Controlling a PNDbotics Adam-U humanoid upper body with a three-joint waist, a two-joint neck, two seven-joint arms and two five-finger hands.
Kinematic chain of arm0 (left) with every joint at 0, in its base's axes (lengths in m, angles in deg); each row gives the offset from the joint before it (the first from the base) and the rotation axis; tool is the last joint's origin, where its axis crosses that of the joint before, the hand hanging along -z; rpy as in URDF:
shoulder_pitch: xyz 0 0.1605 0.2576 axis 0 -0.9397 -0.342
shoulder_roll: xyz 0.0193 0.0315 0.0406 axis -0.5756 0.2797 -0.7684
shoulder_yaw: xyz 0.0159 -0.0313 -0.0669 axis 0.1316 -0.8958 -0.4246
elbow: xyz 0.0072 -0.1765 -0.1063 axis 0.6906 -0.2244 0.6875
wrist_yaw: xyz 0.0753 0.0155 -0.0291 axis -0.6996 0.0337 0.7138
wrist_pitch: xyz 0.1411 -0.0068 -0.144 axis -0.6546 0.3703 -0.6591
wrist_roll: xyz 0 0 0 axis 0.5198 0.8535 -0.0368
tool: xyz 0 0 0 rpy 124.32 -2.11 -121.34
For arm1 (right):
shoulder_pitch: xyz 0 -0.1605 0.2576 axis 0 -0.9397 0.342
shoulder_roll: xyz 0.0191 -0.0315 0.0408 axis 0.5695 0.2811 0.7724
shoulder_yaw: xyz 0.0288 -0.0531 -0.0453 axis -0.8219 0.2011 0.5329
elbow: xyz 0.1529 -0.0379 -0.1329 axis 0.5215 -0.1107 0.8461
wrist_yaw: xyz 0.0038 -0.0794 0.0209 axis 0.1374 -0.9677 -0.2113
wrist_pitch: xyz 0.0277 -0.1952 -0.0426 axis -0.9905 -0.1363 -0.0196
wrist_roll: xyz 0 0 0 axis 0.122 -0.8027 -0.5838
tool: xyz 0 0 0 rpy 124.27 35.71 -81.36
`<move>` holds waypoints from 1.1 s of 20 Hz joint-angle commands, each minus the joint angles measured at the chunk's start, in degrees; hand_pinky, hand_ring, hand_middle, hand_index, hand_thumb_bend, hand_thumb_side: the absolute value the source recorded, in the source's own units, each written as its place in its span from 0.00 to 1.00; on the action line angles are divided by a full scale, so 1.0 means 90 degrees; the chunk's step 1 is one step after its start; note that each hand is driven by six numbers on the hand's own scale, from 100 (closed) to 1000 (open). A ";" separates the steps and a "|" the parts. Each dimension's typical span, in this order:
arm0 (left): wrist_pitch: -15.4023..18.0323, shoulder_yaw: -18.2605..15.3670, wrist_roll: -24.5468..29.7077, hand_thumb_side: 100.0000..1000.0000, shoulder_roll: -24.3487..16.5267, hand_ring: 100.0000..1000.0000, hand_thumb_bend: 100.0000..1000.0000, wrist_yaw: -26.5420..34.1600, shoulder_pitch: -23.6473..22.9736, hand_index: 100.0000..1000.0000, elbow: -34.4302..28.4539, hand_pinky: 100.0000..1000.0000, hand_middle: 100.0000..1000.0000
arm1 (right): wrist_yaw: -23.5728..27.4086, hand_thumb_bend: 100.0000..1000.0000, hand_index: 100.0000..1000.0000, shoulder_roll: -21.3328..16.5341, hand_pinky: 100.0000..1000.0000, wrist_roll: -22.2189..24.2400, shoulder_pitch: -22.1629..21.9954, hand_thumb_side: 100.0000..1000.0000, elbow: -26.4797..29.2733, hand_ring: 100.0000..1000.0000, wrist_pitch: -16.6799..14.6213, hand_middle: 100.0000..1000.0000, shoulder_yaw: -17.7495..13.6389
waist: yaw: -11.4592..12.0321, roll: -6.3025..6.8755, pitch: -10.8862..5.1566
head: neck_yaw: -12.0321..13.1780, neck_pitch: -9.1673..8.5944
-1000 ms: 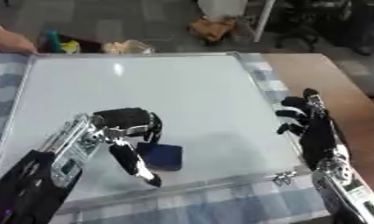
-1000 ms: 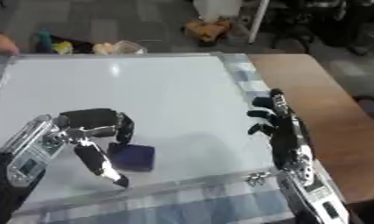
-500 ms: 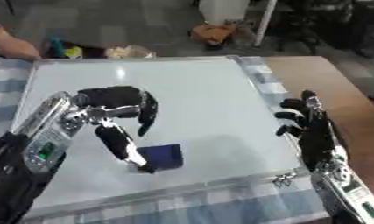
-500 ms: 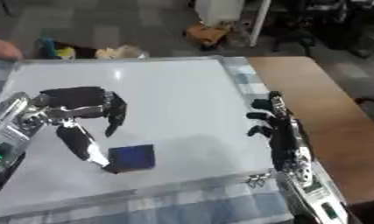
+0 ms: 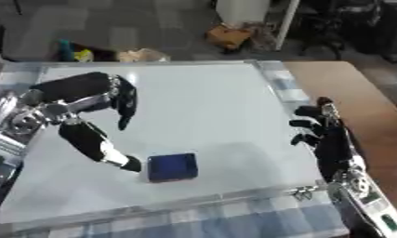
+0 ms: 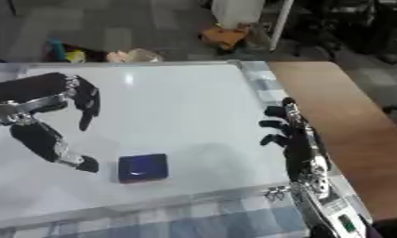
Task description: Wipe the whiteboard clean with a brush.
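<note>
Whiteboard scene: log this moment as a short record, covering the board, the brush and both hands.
whiteboard: lies flat on the table, no marks visible
brush: dark blue block, flat on the board near its front edge, not held
left hand: above the board left of the brush, fingers spread, thumb tip raised well above the board
right hand: at the board's right edge, fingers relaxed, holding nothing

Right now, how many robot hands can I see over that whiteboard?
2. The left hand hovers over the whiteboard's left side, its thumb tip well above and left of the blue brush. The right hand stands at the board's right edge, fingers pointing left.
</note>
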 commanded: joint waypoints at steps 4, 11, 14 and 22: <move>-0.0540 -0.0868 -0.0582 0.47 -0.0413 0.47 0.76 0.0433 -0.0444 0.32 -0.0413 0.54 0.46 | -0.0054 0.00 0.61 -0.0140 0.27 0.0005 0.0058 0.79 0.0035 0.57 -0.0038 0.61 -0.0067 | 0.0053 0.0027 -0.0037 | -0.0076 -0.0037; -0.1202 -0.1873 -0.1295 0.50 -0.0294 0.45 0.79 0.1131 -0.1002 0.29 -0.0468 0.54 0.44 | -0.0066 0.00 0.61 -0.0136 0.27 0.0053 0.0095 0.79 0.0020 0.57 -0.0041 0.61 -0.0017 | 0.0137 0.0048 -0.0012 | -0.0107 -0.0047; -0.1387 -0.2151 -0.1616 0.50 -0.0224 0.45 0.77 0.1452 -0.1218 0.28 -0.0412 0.54 0.43 | -0.0070 0.00 0.61 -0.0129 0.27 0.0064 0.0095 0.80 0.0012 0.57 -0.0042 0.61 -0.0007 | 0.0149 0.0050 0.0003 | -0.0094 -0.0048; -0.1638 -0.2706 -0.2472 0.51 -0.0088 0.44 0.77 0.2286 -0.1612 0.26 -0.0243 0.54 0.43 | -0.0087 0.00 0.61 -0.0119 0.27 0.0090 0.0092 0.80 0.0023 0.57 -0.0045 0.61 0.0008 | 0.0197 0.0033 0.0029 | -0.0041 -0.0059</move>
